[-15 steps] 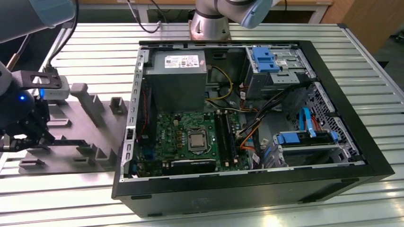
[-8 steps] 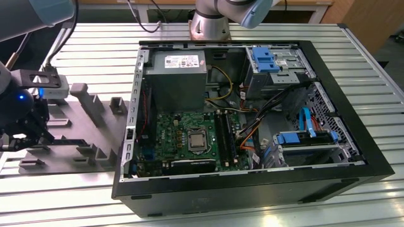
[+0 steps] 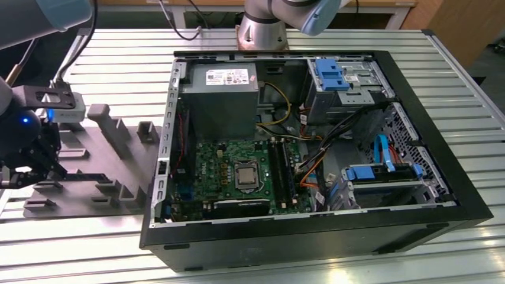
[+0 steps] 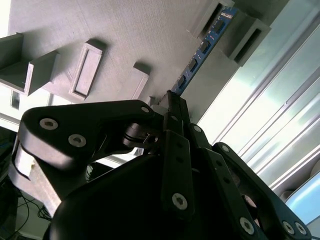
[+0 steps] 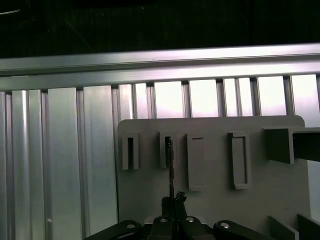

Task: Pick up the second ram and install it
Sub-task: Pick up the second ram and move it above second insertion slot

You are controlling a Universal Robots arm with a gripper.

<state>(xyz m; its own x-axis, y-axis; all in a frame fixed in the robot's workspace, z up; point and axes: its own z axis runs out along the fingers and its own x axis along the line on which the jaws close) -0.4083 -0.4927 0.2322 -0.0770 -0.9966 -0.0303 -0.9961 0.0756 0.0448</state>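
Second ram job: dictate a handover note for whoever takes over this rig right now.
Gripper: looks shut on one end of the second ram.
Ram: held just above the grey holder, on the exterior view's left, beside the open computer case.
Done: ram grasped.
Left: ram not yet installed on the motherboard.

Arm base [image 3: 263, 32]: silver-grey cylinder; pale blue joint cap [image 3: 317, 18] at its 2 o'clock. End effector [image 4: 171, 99]: matte black linkage bars [image 4: 90, 125], rounded ends, silver screws [image 4: 179, 201] at pivots. Small blue light [image 3: 26, 120] on the black wrist.
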